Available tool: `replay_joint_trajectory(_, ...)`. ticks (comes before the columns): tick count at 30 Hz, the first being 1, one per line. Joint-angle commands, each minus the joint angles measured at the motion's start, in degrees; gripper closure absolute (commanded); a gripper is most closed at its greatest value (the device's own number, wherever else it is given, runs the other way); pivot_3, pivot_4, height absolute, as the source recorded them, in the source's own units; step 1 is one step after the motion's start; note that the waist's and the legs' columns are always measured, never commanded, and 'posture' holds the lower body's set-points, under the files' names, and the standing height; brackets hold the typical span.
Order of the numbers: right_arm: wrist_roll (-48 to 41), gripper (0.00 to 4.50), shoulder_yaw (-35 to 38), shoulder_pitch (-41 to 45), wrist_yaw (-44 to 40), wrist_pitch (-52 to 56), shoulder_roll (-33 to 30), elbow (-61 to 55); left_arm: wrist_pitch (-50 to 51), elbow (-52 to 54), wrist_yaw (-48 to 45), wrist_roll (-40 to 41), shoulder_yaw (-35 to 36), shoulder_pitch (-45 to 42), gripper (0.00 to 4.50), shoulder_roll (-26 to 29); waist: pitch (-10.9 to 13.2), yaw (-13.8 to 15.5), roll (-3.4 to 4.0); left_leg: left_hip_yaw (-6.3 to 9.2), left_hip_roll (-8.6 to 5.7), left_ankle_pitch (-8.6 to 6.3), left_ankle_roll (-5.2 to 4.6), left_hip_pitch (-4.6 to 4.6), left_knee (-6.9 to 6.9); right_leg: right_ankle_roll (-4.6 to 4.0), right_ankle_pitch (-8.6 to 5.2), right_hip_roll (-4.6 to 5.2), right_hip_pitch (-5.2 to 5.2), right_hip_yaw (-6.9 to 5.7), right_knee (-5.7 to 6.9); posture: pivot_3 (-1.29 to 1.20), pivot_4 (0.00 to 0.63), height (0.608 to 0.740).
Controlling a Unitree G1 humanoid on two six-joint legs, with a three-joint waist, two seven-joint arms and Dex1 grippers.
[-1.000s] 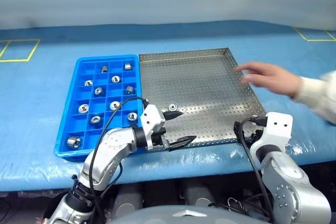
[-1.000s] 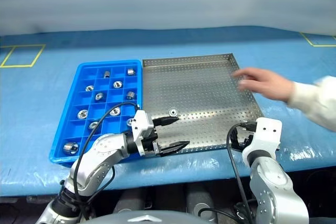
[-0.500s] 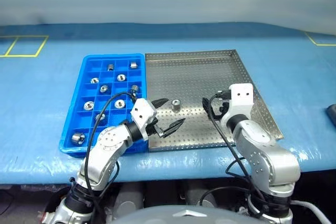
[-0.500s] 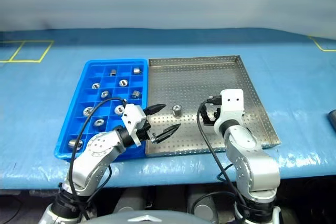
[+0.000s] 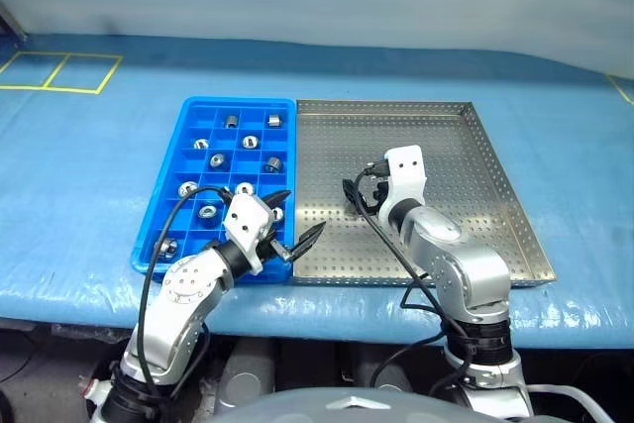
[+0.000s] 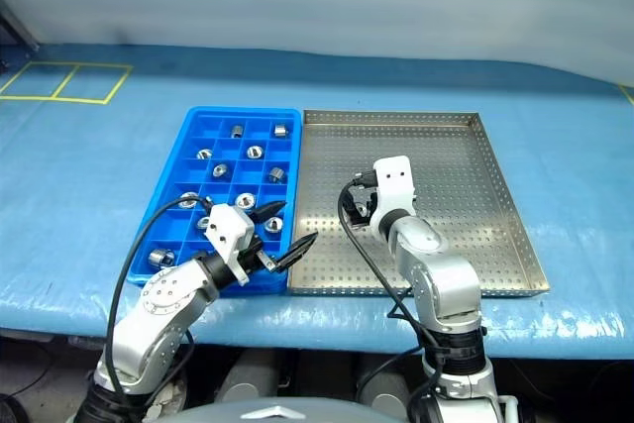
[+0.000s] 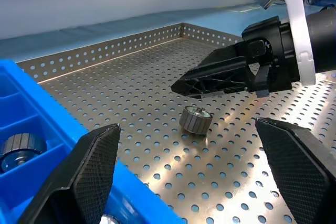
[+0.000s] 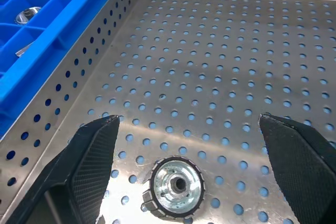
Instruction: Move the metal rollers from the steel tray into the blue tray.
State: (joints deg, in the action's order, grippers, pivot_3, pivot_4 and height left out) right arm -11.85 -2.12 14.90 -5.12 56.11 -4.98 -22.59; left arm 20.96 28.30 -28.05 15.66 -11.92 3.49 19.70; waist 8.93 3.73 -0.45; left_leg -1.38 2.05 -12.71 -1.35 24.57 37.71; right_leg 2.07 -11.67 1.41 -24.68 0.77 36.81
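Blue sheeting covered the worktop (image 5: 79,175). One roller (image 8: 176,185) lay on the steel tray (image 5: 466,235), near its left side, between the right gripper's (image 8: 178,145) wide-apart jaws but untouched. Other rollers sat in the blue tray (image 5: 176,158) beside it. The left gripper (image 5: 292,220) hovered at the trays' shared edge, jaws apart, empty. Judging by this, the pick was in hand; next the right jaws needed to close on the roller.

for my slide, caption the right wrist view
Open right pincer poised over the last metal roller on the steel tray.
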Motion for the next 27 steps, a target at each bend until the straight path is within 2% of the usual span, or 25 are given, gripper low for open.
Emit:
replay_joint_trajectory(1,0.1,0.02,-0.7,0.8,-0.8,-3.3,0.5,2.2,-0.2,3.7,0.4,-0.3,0.2,0.2,0.00,0.3,0.0,0.3,0.00,0.00,0.00,0.00,0.00,0.00,-0.01,-0.01,0.00,0.00,0.00,0.00,0.00,0.27,0.150,0.740)
replay_joint_trajectory(11,1.7,0.02,-3.7,-1.1,-1.7,-9.0,0.8,10.0,-0.4,3.6,0.3,0.1,-0.1,0.1,0.00,0.6,0.0,0.7,0.01,-0.01,0.00,0.00,0.00,0.00,-0.02,-0.01,0.00,0.00,-0.01,-0.01,-0.01,0.27,0.150,0.740)
replay_joint_trajectory(19,1.8,2.53,-2.9,-2.1,-2.1,-11.2,1.0,11.3,-0.7,3.4,0.5,0.0,-0.1,0.1,0.00,0.2,0.0,0.7,0.01,0.00,0.01,0.00,0.00,0.00,-0.01,-0.01,-0.01,0.00,0.00,-0.02,-0.01,0.28,0.150,0.740)
replay_joint_trajectory(20,1.7,2.69,-2.9,-2.2,-2.3,-11.3,1.0,11.0,-0.7,3.3,0.6,0.0,-0.1,0.1,0.00,0.2,0.0,0.7,0.01,0.01,0.01,0.00,0.00,0.00,-0.02,-0.02,-0.01,0.00,0.00,-0.03,-0.01,0.28,0.150,0.740)
replay_joint_trajectory(27,1.3,2.69,-5.1,-0.3,-4.9,-8.3,-1.6,3.4,-1.7,4.0,2.1,-0.5,1.3,1.5,0.00,0.0,0.0,0.8,0.02,0.00,0.01,0.00,0.00,0.02,-0.05,-0.03,-0.02,0.01,-0.03,-0.02,-0.01,0.30,0.150,0.740)
